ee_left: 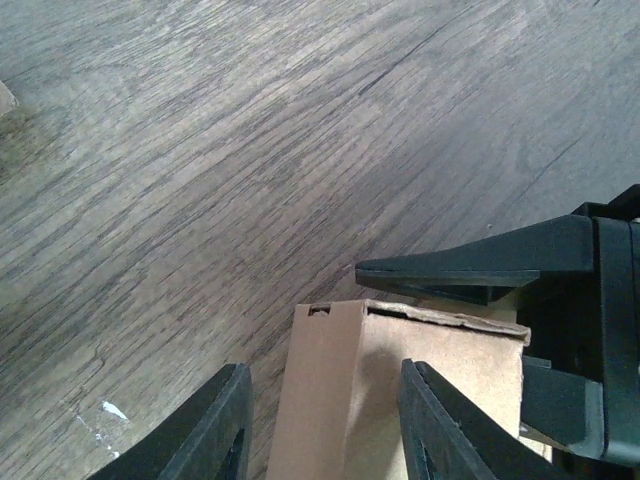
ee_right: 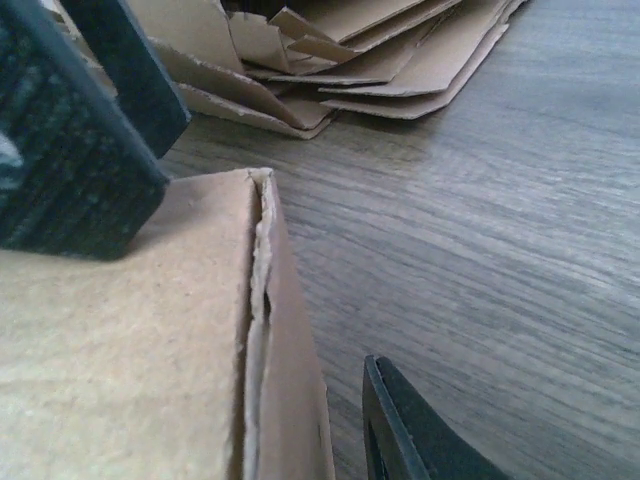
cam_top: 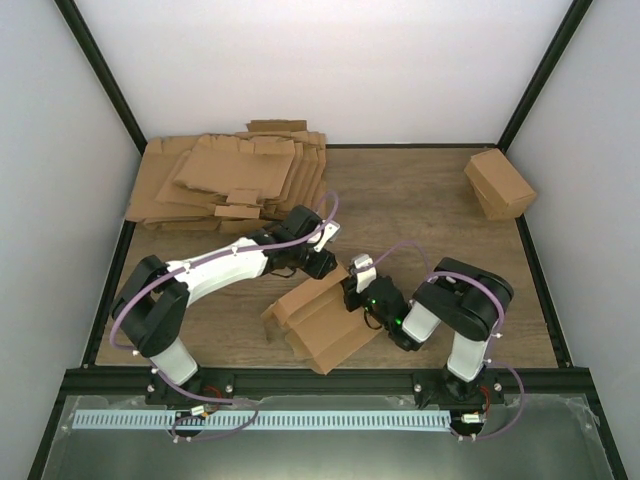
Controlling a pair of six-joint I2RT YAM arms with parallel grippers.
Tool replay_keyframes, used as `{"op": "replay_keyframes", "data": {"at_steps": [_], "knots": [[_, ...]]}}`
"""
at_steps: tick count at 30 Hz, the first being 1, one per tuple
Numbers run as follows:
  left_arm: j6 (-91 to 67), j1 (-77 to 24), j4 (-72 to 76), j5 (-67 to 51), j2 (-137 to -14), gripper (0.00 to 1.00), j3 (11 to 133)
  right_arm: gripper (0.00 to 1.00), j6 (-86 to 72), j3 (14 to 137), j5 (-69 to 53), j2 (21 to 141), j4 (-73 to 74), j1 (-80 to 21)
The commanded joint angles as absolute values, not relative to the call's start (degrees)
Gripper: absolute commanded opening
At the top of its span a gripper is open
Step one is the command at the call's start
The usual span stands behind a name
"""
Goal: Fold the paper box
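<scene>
The half-formed plain brown cardboard paper box (cam_top: 322, 332) lies on the wood-grain table (cam_top: 420, 210), near the middle and between the two arms; its inside is hidden. The closed brown cardboard cuboid (cam_top: 498, 183) at the far right corner also hides its contents. The loose pile of flat brown cardboard sheets (cam_top: 230, 180) lies at the far left. The left gripper (ee_left: 324, 372) hangs over the box's far end with its jaws partly spread, a corner of the box between them and a gap beside one finger. The right gripper (cam_top: 353, 292) meets the same far-right end; only one finger (ee_right: 410, 435) shows, just beside the box wall, so its grip cannot be told. The box's creases run slantwise from near left to far right.
</scene>
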State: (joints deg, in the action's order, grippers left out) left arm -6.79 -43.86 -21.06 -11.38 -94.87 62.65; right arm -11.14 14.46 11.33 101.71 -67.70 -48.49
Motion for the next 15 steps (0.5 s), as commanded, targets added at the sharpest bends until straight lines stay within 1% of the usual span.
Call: {"op": "replay_keyframes", "data": {"at_steps": [1,3,4,5,6,7,8,11,15], "knots": [[-8.59,-43.84,-20.78,-13.41,-94.54,0.42,62.65,0.21,-10.25,14.04,16.82,103.74,-77.64,-49.13],[-9.53,-43.77,-21.00,-14.41,-94.82,0.42,62.75,0.17,-9.90,13.64,16.94,103.52,-79.83,-49.13],[-9.89,-43.69,-21.01,-14.90,-94.94,0.42,62.75,0.07,-9.60,13.93,16.59,103.38,-79.66,-49.13],[-10.19,-43.69,-21.13,-15.09,-94.80,0.42,62.80,0.01,-9.60,14.34,16.16,103.24,-79.02,-49.12],[-10.41,-43.69,-21.34,-14.61,-94.52,0.43,62.90,0.01,-9.71,14.69,15.51,102.96,-78.23,-49.13],[-10.76,-43.68,-21.73,-13.45,-93.66,0.45,62.99,0.01,-10.12,14.94,14.69,102.35,-77.33,-49.13],[-11.00,-43.70,-22.28,-11.84,-92.09,0.49,63.14,0.01,-10.93,15.25,14.31,101.33,-75.47,-49.13],[-11.65,-43.70,-25.72,-5.98,-83.93,0.67,64.81,0.01,-16.07,16.10,16.36,96.66,-67.65,-49.13],[-12.97,-43.80,-34.02,1.03,-72.88,0.87,69.63,0.01,-28.83,16.54,21.23,87.54,-53.00,-49.13]]}}
